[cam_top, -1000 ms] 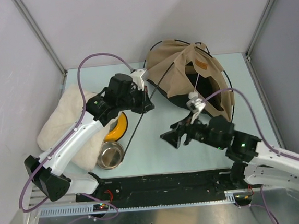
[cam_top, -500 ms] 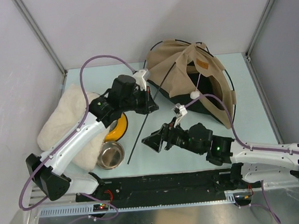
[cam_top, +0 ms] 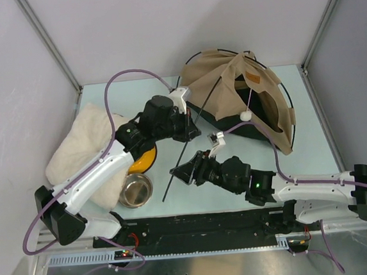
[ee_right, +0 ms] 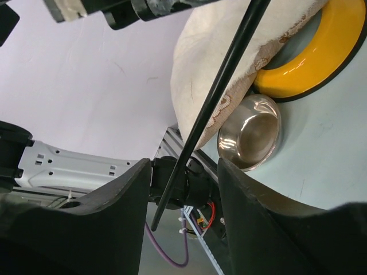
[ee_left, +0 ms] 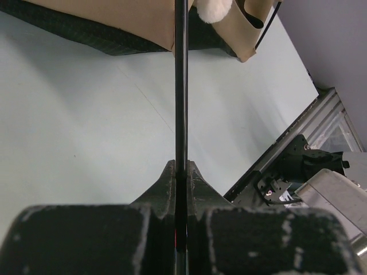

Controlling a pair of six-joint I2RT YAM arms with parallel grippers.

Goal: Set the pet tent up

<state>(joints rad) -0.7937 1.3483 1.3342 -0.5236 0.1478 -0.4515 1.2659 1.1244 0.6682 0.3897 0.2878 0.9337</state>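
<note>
The pet tent (cam_top: 226, 79), tan fabric on thin black hoops, lies partly collapsed at the back right, its white pom-pom (cam_top: 246, 115) hanging at the opening. One straight black pole (cam_top: 170, 187) slants from the tent toward the near edge, its lower end in the air above the table. My left gripper (cam_top: 190, 127) is shut on that pole; in the left wrist view the pole (ee_left: 181, 86) runs straight out of the closed jaws toward the tent fabric (ee_left: 114, 17). My right gripper (cam_top: 181, 173) stands open around the pole's lower end. In the right wrist view the pole (ee_right: 212, 97) passes between the fingers (ee_right: 114, 200) with a gap on each side.
A cream fluffy pillow (cam_top: 75, 153) lies at the left, under the left arm. A yellow bowl holder (cam_top: 143, 159) and a steel bowl (cam_top: 135, 190) sit beside it, close to the pole's lower tip. The black rail (cam_top: 204, 226) runs along the near edge.
My right arm has swung left and low, bringing its fingers around the pole's lower end, and its jaws have narrowed. The left gripper has shifted right with the pole, and the tent has spread a little.
</note>
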